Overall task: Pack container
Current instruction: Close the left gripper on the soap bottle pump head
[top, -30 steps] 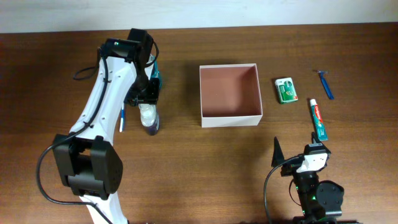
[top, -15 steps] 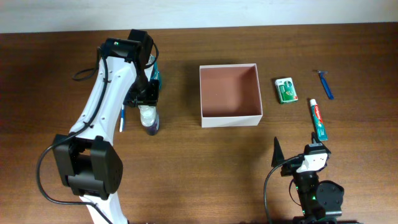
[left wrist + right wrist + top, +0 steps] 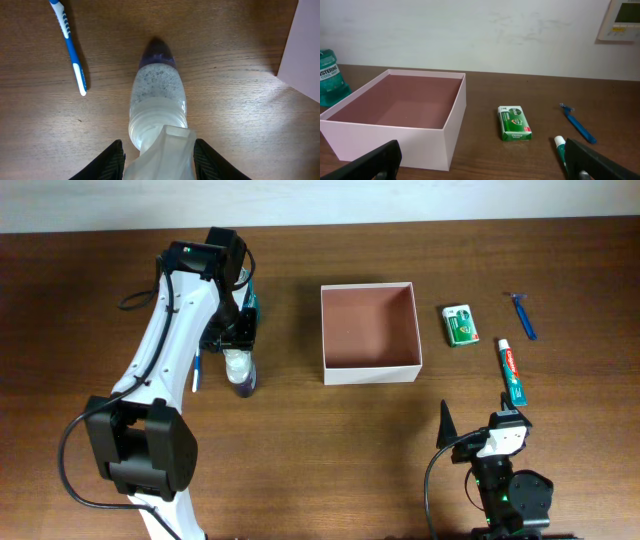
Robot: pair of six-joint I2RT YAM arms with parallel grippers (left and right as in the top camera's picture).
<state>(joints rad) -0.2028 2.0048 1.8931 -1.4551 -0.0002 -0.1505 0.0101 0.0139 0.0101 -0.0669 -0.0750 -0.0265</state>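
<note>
The left gripper (image 3: 157, 160) reaches down over a clear plastic bottle with a dark purple end (image 3: 157, 90) standing upright on the brown wooden table (image 3: 330, 450), its black fingers open around the bottle's white cap. A blue-and-white toothbrush (image 3: 70, 45) lies just beside it. The square white-walled container with the pinkish-brown inside (image 3: 370, 370) sits mid-table, apart to its right, while the right gripper (image 3: 482, 157) rests at the near edge with fingers spread wide, holding nothing.
</note>
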